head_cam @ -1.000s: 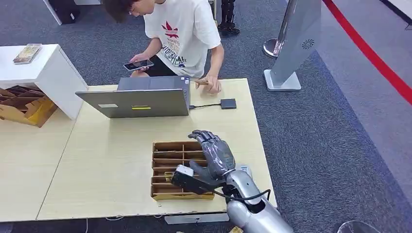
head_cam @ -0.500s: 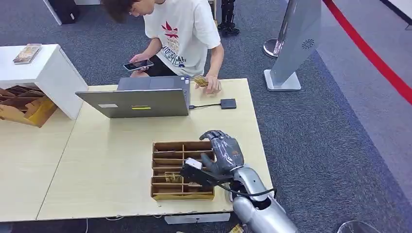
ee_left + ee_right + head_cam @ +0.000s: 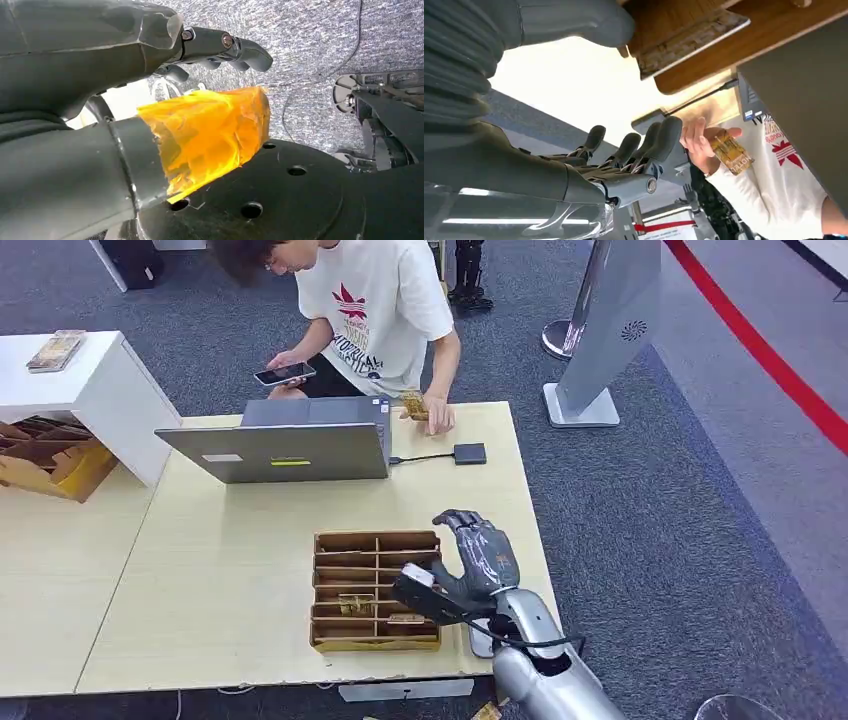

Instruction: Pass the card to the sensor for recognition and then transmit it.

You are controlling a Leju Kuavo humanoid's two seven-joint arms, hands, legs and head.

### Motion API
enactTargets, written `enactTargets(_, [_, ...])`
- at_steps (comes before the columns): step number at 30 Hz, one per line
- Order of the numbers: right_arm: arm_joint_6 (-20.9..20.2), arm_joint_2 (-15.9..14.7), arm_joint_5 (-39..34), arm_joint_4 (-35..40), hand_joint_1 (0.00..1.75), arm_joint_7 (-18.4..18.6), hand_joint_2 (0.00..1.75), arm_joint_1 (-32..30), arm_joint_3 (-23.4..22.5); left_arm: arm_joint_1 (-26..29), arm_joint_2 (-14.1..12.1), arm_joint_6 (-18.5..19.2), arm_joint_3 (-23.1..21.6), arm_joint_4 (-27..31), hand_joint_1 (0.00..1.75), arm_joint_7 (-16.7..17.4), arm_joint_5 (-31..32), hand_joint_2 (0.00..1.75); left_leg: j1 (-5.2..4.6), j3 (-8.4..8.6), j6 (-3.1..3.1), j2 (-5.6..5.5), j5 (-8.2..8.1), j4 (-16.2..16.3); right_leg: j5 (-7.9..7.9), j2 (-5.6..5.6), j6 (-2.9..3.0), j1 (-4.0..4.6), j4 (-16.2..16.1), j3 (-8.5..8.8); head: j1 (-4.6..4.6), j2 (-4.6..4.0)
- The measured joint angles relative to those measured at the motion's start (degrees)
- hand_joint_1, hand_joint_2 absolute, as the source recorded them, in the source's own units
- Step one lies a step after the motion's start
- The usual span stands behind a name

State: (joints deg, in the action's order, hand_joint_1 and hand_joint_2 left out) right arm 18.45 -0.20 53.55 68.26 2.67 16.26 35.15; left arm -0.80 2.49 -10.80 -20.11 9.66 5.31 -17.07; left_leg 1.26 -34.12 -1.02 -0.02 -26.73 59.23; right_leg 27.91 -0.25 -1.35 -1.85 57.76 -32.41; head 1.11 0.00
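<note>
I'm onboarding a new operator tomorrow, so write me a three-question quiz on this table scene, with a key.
1. True or false: the robot's right hand grips a card.
2. The small black square reader on the table is wired to: A) the open grey laptop; B) a phone; C) a white cabinet.
3. Fill in: the yellowish patterned card at the table's far edge is held by ___.

Key: 1 false, its fingers are spread and hold nothing. 2 A. 3 the seated person.
</note>
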Motion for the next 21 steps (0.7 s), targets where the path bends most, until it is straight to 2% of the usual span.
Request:
enactTargets(8, [-0.33,0.00,0.26,0.00,0.66,-0.02,1.75,-0.83,-0.55,0.01,0.00,-0.07,0.00,0.00,0.00,0.02,-0.09,0.00,0.00,0.00,0.00,0.00,0.00,0.00,0.00,0.00,0.00,0.00,0.00,0.00,-0.02,0.00])
enactTargets(14, [-0.87,0.00,-0.85,0.31,0.59,-0.55,1.75,-1.13,-0.74,0.02,0.00,-0.17,0.00,0.00,0.00,0.00,-0.20,0.00,0.00,0.00,0.00,0.00,0.00,0.00,0.00,0.00,0.00,0.00,0.00,0.01,0.00,0.00])
enactTargets(21, [-1.70,0.00,-3.23,1.44,0.59,-1.27,1.75,-1.37,-0.98,0.03,0.00,-0.24,0.00,0.00,0.00,-0.06,-0.33,0.00,0.00,0.00,0.00,0.00,0.00,0.00,0.00,0.00,0.00,0.00,0.00,0.00,0.00,0.00])
